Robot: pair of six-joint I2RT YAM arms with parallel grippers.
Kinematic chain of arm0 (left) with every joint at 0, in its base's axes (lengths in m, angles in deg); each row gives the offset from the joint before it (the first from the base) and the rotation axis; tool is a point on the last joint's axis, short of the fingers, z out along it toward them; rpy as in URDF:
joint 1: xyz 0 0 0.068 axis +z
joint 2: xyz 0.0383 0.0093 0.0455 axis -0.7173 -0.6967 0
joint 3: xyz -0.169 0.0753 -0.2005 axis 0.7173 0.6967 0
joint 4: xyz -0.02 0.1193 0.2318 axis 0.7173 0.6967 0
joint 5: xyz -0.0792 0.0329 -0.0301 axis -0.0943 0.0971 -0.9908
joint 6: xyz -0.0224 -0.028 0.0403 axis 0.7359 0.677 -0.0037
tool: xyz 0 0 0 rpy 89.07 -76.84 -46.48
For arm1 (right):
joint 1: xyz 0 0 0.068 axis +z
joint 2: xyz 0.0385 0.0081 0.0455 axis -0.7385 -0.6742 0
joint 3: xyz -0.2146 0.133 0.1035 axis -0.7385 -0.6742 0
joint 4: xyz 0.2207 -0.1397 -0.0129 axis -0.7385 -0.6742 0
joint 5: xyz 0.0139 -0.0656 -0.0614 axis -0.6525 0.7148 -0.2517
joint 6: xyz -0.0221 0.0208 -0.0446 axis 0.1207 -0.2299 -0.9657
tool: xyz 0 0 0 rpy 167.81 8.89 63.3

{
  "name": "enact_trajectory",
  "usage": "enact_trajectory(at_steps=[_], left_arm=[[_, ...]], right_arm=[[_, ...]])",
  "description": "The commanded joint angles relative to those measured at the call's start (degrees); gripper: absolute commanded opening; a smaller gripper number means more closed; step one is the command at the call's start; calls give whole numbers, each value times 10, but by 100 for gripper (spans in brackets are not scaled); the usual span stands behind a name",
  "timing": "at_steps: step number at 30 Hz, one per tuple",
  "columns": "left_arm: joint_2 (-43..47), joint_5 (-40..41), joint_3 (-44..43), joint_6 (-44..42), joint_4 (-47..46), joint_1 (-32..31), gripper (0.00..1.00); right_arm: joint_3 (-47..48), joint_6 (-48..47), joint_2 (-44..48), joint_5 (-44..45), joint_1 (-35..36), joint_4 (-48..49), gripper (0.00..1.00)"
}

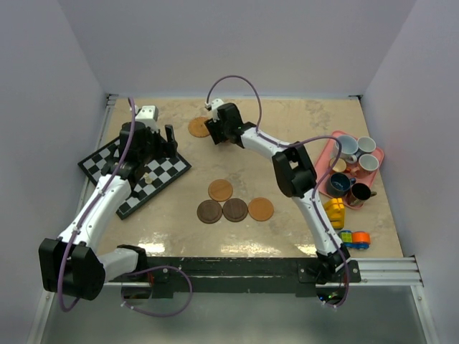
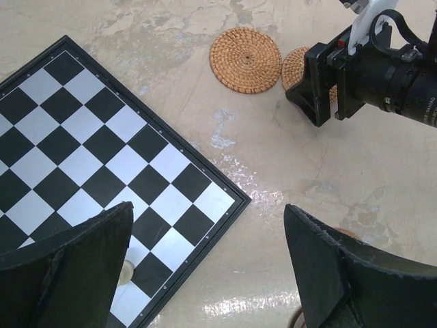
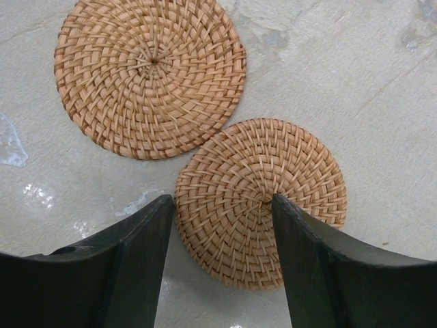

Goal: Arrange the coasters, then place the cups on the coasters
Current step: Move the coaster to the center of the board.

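Two woven orange-tan coasters lie side by side at the back of the table. My right gripper [image 3: 220,198] is down over the nearer coaster [image 3: 300,171]. Its jaws are open: one finger stands at the coaster's left edge, the other over its centre. The coaster lies flat. The other coaster [image 3: 150,75] [image 1: 199,127] is free beside it. Mid-table are two more orange-tan coasters [image 1: 220,190] [image 1: 260,208] and two dark brown ones [image 1: 209,211] [image 1: 234,209]. Several cups [image 1: 348,147] stand on the pink tray [image 1: 324,155] at right. My left gripper [image 2: 208,219] hangs open and empty over the chessboard's corner.
A black-and-white chessboard [image 1: 133,172] lies at the left with a small pale piece [image 2: 123,273] on it. A yellow block [image 1: 334,211] and small coloured cylinders [image 1: 355,238] sit near the front right. White walls close in the table.
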Motion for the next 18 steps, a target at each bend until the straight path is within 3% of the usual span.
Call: enact_trajectory(at_steps=[1,14,18], left_arm=[[14,-11,6,-9,-29,2,95],[15,-14,14,-2,-32,2,95],[14,-33,17,0,-34,2,94]], right_arm=[[-64,63,34,-40,-14,-41,62],[-464,166,273,5,-1,-1,59],[-526,174,343,-2,20,-7,59]])
